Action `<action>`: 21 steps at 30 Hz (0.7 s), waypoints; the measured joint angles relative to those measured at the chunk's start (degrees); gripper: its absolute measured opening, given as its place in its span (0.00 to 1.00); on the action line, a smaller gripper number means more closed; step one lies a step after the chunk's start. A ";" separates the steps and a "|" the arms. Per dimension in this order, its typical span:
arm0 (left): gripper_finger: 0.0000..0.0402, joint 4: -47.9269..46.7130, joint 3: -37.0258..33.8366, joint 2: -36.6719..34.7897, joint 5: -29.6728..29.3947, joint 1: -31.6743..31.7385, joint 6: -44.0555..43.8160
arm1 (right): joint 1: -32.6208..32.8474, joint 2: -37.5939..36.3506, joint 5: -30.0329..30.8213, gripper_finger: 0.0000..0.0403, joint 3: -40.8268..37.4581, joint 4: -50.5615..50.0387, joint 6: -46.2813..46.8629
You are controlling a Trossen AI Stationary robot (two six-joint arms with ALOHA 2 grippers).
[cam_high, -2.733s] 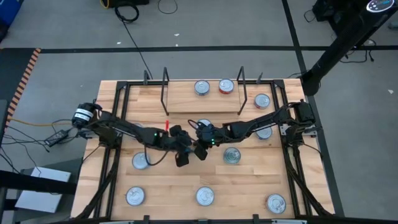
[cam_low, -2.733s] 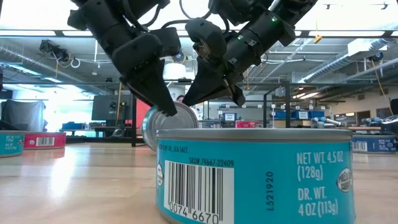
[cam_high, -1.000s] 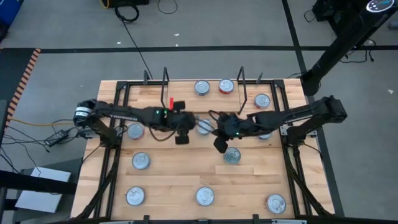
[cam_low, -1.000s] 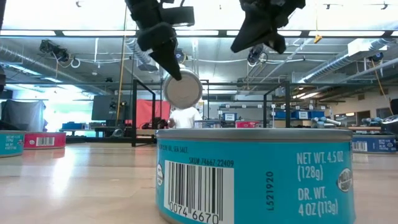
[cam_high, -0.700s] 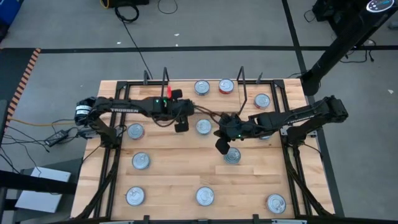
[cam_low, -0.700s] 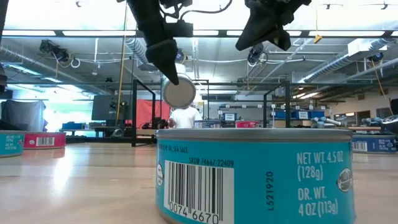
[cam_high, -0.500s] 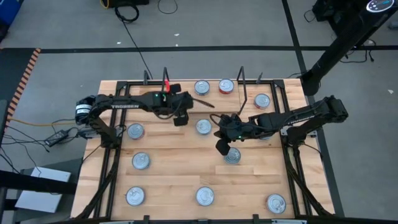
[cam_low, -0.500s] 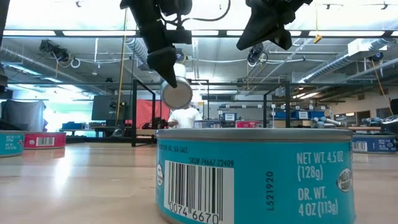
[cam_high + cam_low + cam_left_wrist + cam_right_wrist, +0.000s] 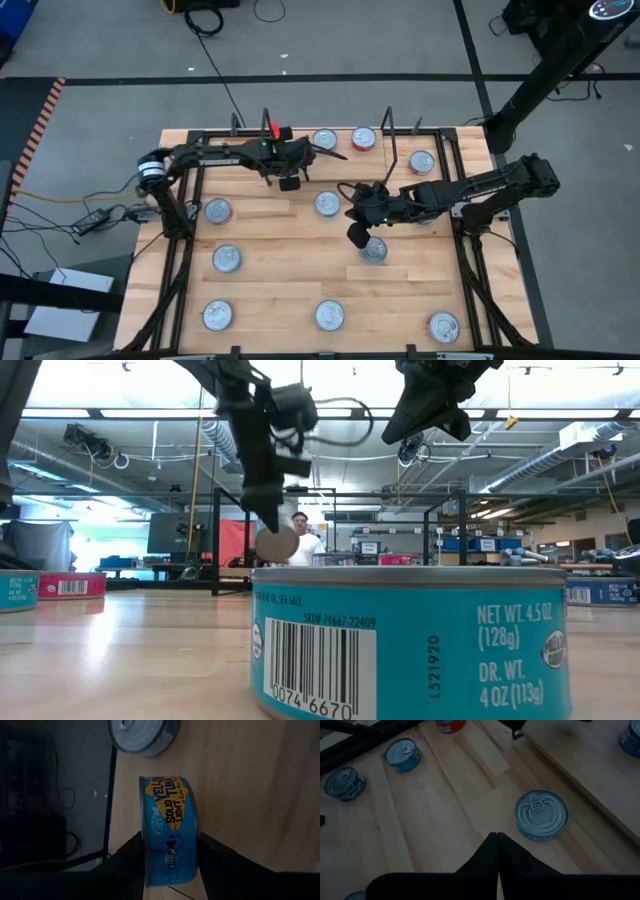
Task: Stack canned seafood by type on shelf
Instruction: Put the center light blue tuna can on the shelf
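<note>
Wooden surface (image 9: 290, 265) carries scattered tins. From above, my left hand (image 9: 289, 182) hovers by the shelf (image 9: 290, 150); its wrist view shows the blue-labelled tin (image 9: 169, 837) clamped on edge between its fingers. My right hand (image 9: 356, 236) hangs closed, empty, above another tin (image 9: 541, 815).

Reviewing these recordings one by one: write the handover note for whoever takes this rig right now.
Left hand: shut on a blue tin held on edge, over the shelf next to the blue tin already there.
Right hand: shut, empty, above mid-table near a loose tin.
Done: blue tin and red tin are on the shelf.
Left: set down the held tin, then shelve the loose tins by type; about eight lie around the tabletop.
</note>
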 joint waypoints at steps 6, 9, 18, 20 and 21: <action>0.37 0.73 -0.02 4.04 -5.33 0.39 -0.26 | 0.00 0.00 0.01 0.03 0.00 -0.39 0.04; 0.37 1.62 -0.02 4.73 -6.27 0.69 -0.26 | 0.00 0.00 0.02 0.03 0.00 -0.39 0.07; 0.47 4.75 -0.11 4.90 -0.74 2.58 -0.02 | 0.00 0.00 0.01 0.03 0.00 -0.39 0.07; 0.48 4.86 -0.11 4.90 -0.45 3.00 -0.06 | 0.00 0.00 0.00 0.03 0.00 -0.39 0.08; 0.48 4.89 -0.11 4.90 -0.46 3.18 -0.06 | 0.00 0.00 0.02 0.03 0.00 -0.39 0.09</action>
